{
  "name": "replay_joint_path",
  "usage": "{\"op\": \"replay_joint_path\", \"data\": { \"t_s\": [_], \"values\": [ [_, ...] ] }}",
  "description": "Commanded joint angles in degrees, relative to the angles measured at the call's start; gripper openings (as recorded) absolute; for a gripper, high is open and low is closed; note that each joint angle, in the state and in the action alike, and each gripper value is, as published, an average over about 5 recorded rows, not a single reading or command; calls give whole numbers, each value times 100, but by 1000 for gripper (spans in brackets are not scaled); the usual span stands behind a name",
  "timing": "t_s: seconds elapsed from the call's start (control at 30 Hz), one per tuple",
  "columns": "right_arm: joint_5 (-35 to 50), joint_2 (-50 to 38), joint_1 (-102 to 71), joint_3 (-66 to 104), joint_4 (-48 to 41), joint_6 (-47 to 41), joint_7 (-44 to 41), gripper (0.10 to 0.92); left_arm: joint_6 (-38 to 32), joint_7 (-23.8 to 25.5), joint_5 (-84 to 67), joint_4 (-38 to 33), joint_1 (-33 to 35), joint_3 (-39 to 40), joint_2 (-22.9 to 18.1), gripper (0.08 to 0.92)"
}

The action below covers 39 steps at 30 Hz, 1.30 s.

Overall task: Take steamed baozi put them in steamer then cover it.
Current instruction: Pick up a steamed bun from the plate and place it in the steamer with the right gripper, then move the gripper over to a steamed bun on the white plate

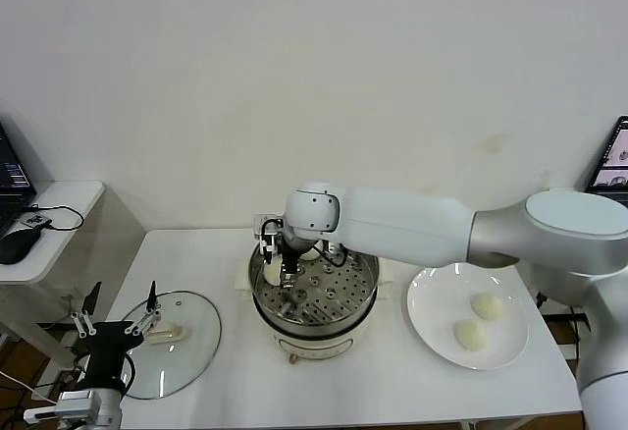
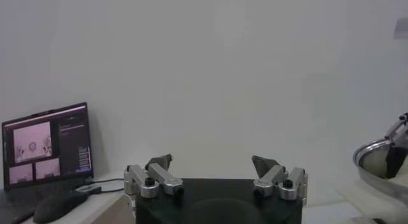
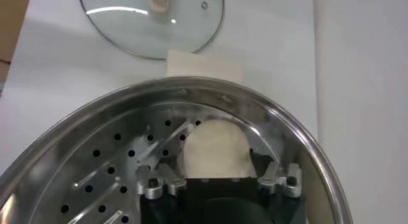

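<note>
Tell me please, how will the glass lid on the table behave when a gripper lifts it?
The cover is clear glass with a metal rim, so probably stiff, fairly heavy, and breakable if dropped. Its smooth dome looks slippery; the bar handle seems the safest grip. Lying flat beside the steamer, it should not roll.

Bright, even light; perhaps slightly soft.

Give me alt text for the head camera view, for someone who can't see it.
The right gripper reaches into the steamer at the table's middle, jaws around a baozi. Two more baozi sit on a white plate to the right. The glass cover lies flat at left, with the open left gripper over it.
</note>
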Motion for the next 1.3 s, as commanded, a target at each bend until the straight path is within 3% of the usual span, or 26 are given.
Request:
{"op": "replay_joint_path", "data": {
  "t_s": [0.03, 0.4, 0.77, 1.03, 1.3],
  "values": [
    [-81, -721, 813, -129, 605, 42, -658, 821, 9, 4, 0, -15, -3, 8, 2, 823],
    [-1263, -3589, 1888, -741, 2298, 1214, -1971, 822, 27, 11, 26, -52, -11, 106, 29, 823],
    [-2835, -5721, 843, -580, 2719, 2340, -2194, 823, 42, 16, 147, -153, 91, 162, 32, 823],
    [-3588, -6455, -2052, 1631, 2592, 2644, -1933, 823, 30, 14, 190, -133, 152, 170, 23, 823],
    [-4008, -6142, -4834, 4075, 2059, 2788, -1688, 823, 32, 14, 249, -120, 226, 122, 3, 823]
  ]
}}
